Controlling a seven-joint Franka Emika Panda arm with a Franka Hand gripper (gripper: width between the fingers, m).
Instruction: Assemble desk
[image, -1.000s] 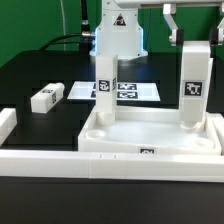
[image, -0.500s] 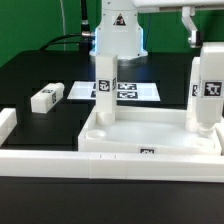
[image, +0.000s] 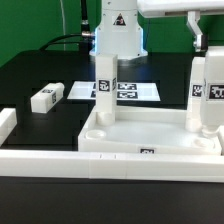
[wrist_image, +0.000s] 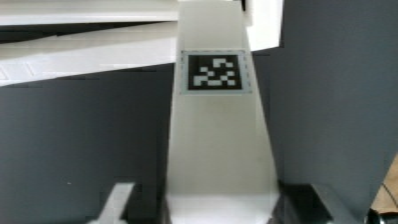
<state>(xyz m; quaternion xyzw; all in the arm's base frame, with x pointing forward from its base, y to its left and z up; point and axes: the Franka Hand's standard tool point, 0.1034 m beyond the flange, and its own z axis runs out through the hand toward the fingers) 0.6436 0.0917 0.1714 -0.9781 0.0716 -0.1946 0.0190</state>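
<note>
The desk panel (image: 150, 137), white with a raised rim, lies near the front of the table. One white tagged leg (image: 104, 85) stands upright in its back corner on the exterior view's left. My gripper (image: 203, 45) is shut on the top of a second leg (image: 208, 98), held upright over the panel's front corner on the exterior view's right. I cannot tell whether its lower end touches the socket. In the wrist view that leg (wrist_image: 219, 130) runs between my fingers (wrist_image: 128, 205), away from my gripper (wrist_image: 217, 212), toward the panel (wrist_image: 98, 55). A third leg (image: 47, 97) lies loose on the black table.
The marker board (image: 140, 91) lies flat behind the standing leg. A long white border bar (image: 90, 164) runs along the front, and a short one (image: 6, 124) sits at the exterior view's left. The robot's white base (image: 119, 40) stands at the back.
My gripper has carried the held leg toward the exterior view's right and slightly down. The standing leg, the loose leg and the panel have not moved.
</note>
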